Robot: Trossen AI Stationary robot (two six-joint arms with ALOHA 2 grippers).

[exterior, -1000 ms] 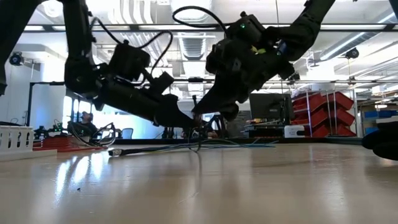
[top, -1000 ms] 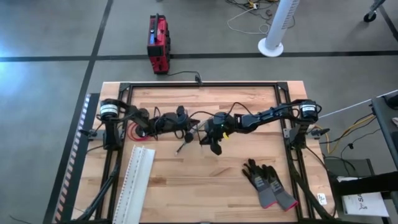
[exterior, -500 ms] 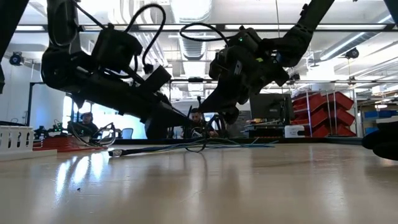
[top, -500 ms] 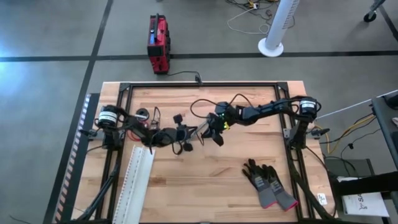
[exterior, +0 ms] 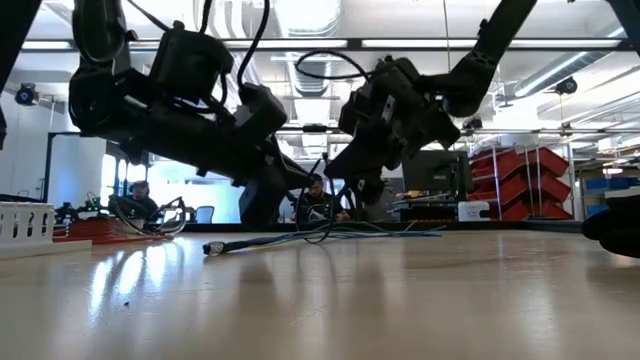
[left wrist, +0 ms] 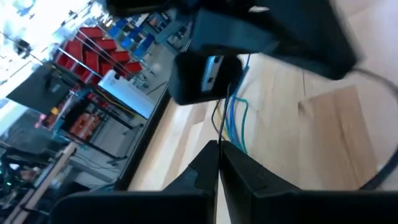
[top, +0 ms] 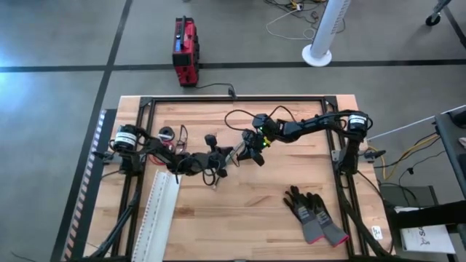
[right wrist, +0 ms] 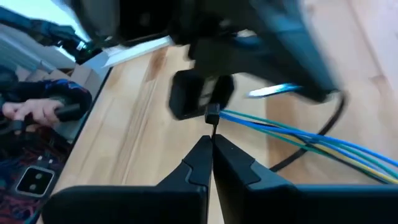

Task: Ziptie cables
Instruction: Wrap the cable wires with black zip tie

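Observation:
The cables (top: 234,116) are thin blue, green, yellow and black wires lying over the table's middle. Their bundle with blue and green strands (exterior: 330,236) lies flat on the wood, and a small red and black coil (top: 169,134) sits at the far left. My left gripper (top: 222,161) reaches in from the left and my right gripper (top: 245,154) from the right. Their tips stand close together low over the bundle. Each is shut on a thin black strand; I cannot tell whether it is a cable or a tie. My left gripper pinches a thin black strand (left wrist: 219,134) between its two shut fingertips (left wrist: 205,163). The strand runs on from the tips toward the other gripper, over the blue and green wires. My right gripper pinches a short black strand (right wrist: 212,129) at its fingertips (right wrist: 200,152). A small square black end (right wrist: 212,114) stands just beyond the tips, above the table.
A long white slotted strip (top: 162,211) lies near the left front. Black gloves (top: 314,212) lie at the right front. A red box (top: 186,49) stands on the floor beyond the far edge. A person's hand (right wrist: 37,112) shows off the table.
My left gripper has swung toward the table's near edge and a little right. My right gripper has drawn back toward the far edge. The cable bundle's free end has slid along the table toward the right.

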